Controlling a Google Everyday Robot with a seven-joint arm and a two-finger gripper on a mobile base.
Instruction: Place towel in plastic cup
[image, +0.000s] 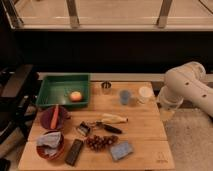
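**Wooden table (145, 125): towel-transfer risks**

Your white robot arm (187, 82) hangs off the right edge, with the gripper (166, 112) low beside it; you cannot tell how far open it is. The crumpled blue-grey towel (48, 141) fills the red-brown bowl (59, 151) at front left, well apart from the small blue plastic cup (125, 96), which the bulky cloth may topple.

Tray (52, 93) at ten o'clock holds an apple (75, 96); banana (114, 119) at centre, grapes (101, 142) at six, sponge (121, 150) at five.

You have a matt wooden table (142, 127), a smooth green plastic tray (48, 95), a shiny metal cup (106, 87), a blue plastic cup (125, 96) and a soft cloth towel (49, 141). The gripper (167, 113), by the table's right edge, looks smooth cream plastic.
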